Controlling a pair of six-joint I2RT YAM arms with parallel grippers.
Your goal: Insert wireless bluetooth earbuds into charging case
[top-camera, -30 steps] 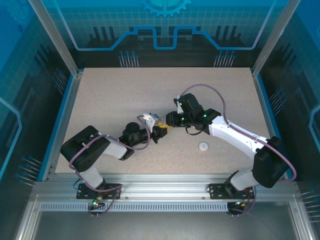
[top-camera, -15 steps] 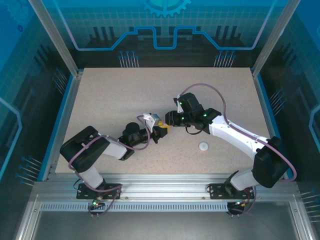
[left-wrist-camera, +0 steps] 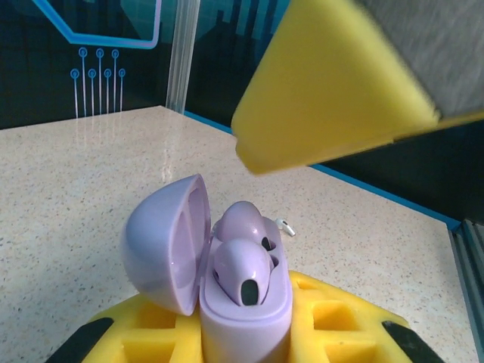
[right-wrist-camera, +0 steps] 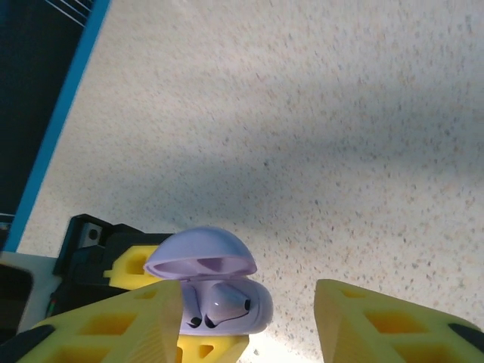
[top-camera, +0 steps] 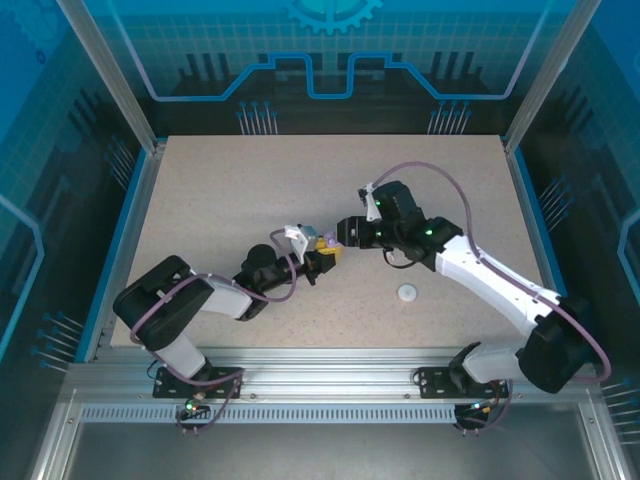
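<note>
speckled tan table [top-camera: 220,190] with blue walls all around. the left gripper [top-camera: 322,256] is shut tight on the little purple charging case [left-wrist-camera: 242,302] and holds it near the middle of the table. two purple earbuds [left-wrist-camera: 242,268] sit inside the case. its lid [left-wrist-camera: 162,253] stands open, tipped to one side. the right gripper [right-wrist-camera: 249,291] has its yellow fingers spread apart with nothing in them. it hangs just above the case, so it is the near one. i think the lid needs a push shut next.

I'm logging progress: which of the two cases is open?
The pale purple case held in the left gripper: its lid is swung up, buds inside. The white case lies on the table, seemingly shut.
</note>
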